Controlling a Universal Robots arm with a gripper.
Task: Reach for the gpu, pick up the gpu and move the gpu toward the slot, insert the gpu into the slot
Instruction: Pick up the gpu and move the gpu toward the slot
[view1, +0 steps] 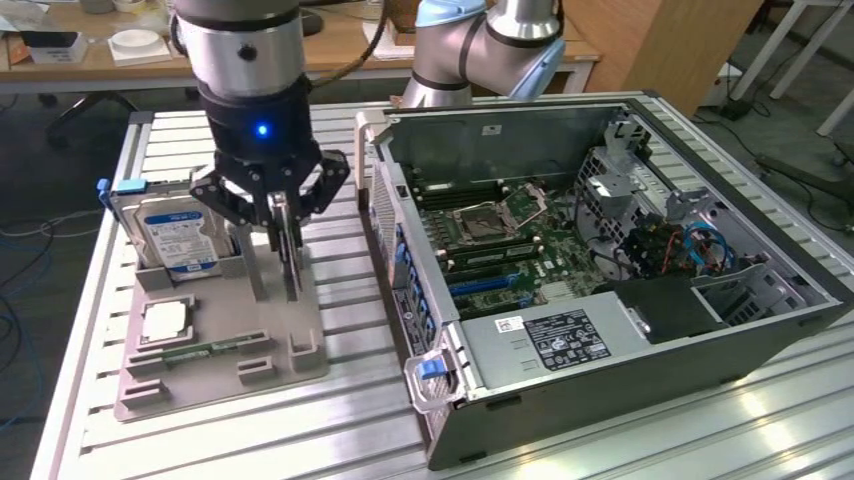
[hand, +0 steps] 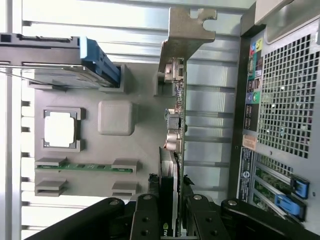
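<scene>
The gpu (view1: 286, 255) hangs edge-on above the grey holder (view1: 274, 345), a thin dark card with its metal bracket (hand: 187, 30) at the far end. My gripper (view1: 278, 222) lifts it from above. In the wrist view the black fingers (hand: 147, 212) press on both sides of the card (hand: 176, 125), so my gripper (hand: 172, 202) is shut on it. The card's lower edge is clear of the holder. The slot (view1: 483, 285) is a blue strip on the green motherboard inside the open computer case, to the exterior view's right of my gripper.
The holder carries a silver hard drive (view1: 174, 235), a processor chip (view1: 163, 320) and a green memory stick (view1: 200, 352). The case wall (view1: 390, 215) rises close beside the holder. A power supply (view1: 547, 335) fills the case's near end. A second arm stands behind.
</scene>
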